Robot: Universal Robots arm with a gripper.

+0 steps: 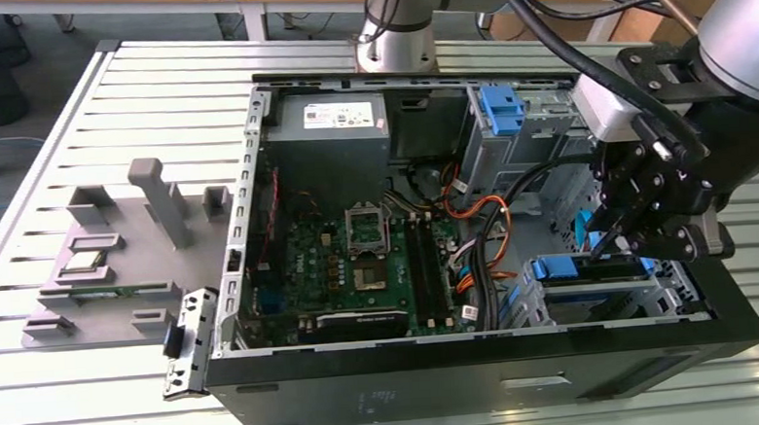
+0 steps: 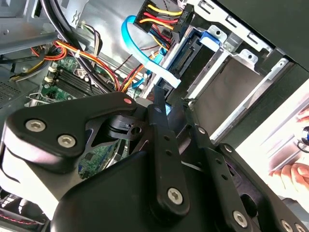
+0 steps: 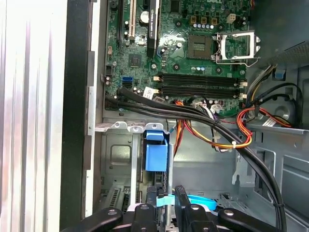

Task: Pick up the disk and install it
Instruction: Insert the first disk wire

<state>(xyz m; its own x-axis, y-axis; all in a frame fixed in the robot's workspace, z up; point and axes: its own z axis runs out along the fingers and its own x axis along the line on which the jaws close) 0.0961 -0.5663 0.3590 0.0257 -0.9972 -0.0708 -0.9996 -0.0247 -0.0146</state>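
The disk (image 1: 568, 267) stands in the grey drive cage (image 1: 618, 302) at the front corner of the open computer case, on the exterior view's right; its blue carrier shows along the top. In the first wrist view the disk (image 3: 156, 151) is seen edge-on, reaching into the cage slot. My gripper (image 1: 611, 249) hangs straight over it, one black finger over the disk's near end and the other beyond its side. In the second wrist view my gripper (image 2: 171, 104) has only a narrow gap at the tips, and a pale blue flat cable (image 2: 140, 43) crosses just beyond them.
The motherboard (image 1: 356, 262) fills the case floor, with the power supply (image 1: 329, 127) behind it. Thick black and orange cables (image 1: 485, 236) run beside the cage. A blue bracket (image 1: 498, 109) tops the upper cage. A grey parts fixture (image 1: 109, 256) lies at the exterior view's left. A person's hand (image 2: 289, 174) shows outside the case.
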